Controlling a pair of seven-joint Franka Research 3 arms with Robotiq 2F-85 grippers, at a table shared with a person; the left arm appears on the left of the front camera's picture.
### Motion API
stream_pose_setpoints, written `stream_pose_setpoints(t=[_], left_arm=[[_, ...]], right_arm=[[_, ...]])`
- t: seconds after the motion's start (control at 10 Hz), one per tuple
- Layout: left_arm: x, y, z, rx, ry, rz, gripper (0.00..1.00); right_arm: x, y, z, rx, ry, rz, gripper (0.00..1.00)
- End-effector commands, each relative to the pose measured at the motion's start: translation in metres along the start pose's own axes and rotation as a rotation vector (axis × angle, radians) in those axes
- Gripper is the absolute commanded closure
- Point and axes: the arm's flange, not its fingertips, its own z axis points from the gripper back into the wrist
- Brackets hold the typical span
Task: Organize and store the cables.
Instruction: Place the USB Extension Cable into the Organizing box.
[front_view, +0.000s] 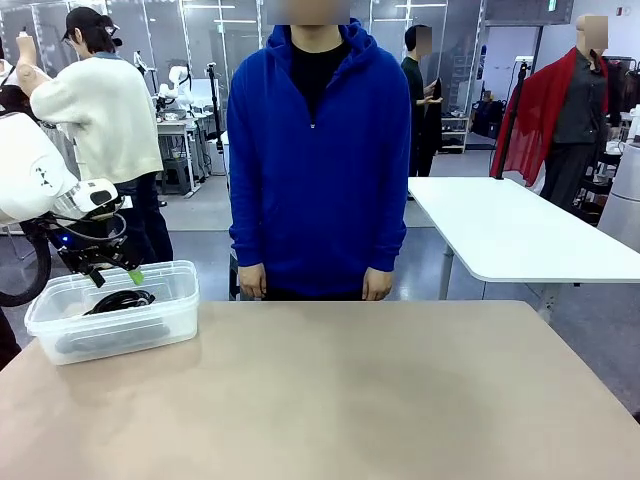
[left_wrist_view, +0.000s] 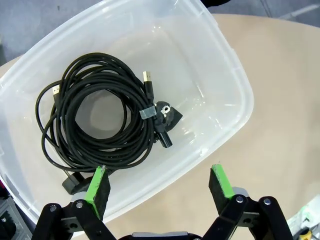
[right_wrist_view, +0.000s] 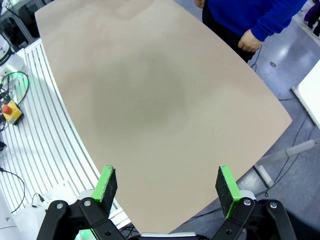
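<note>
The cables lie coiled as black cords with chunky plugs inside a clear plastic bin; in the front view the cables show through the bin at the table's far left. My left gripper hangs open just above the bin with nothing between its green pads; in the front view the left gripper hovers over the bin's back rim. High above the bare tan table, my right gripper is open and holds nothing.
A person in a blue hoodie stands at the far edge, hands hanging at the sides; one hand is seen from the right wrist. A white table stands behind on the right. A red emergency button sits beside the table.
</note>
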Motion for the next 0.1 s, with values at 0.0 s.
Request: stream_pose_setpoints(t=[0.0], left_arm=[[0.0016, 0.0000, -0.0008, 0.010, 0.011, -0.009, 0.00]], right_arm=[[-0.0001, -0.0010, 0.0003, -0.003, -0.011, 0.009, 0.00]])
